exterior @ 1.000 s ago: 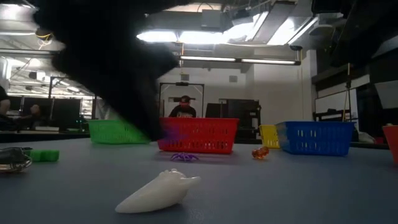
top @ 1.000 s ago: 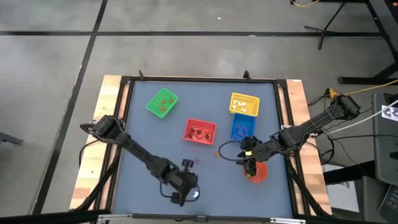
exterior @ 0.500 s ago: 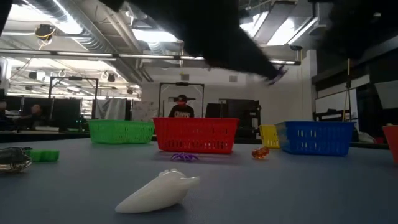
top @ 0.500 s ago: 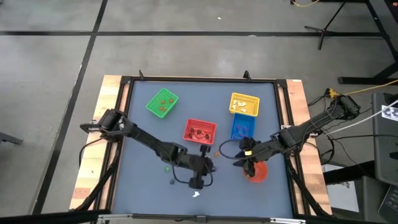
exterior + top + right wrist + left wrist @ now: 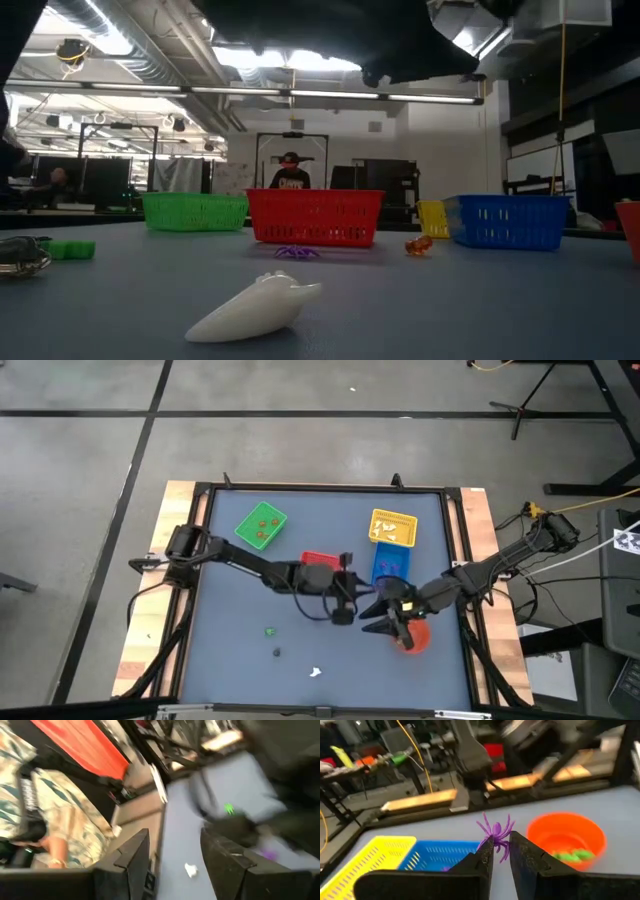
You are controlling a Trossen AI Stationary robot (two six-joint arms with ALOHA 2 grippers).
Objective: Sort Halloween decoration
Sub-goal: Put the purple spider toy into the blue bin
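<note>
- Pinching purple spider (image 5: 495, 830) betw. closed fingertips: left gripper (image 5: 501, 851), raised over table centre, just before blue basket (image 5: 440, 856).
- Right gripper (image 5: 385, 618) agape, empty, beside red bowl (image 5: 416, 637).

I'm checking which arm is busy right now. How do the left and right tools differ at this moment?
The left tool is shut on a purple spider; the right tool is open and holds nothing. In the high view, the left tool is beside the blue basket, while the right tool is by the orange bowl. Both are dark two-finger tools.
</note>
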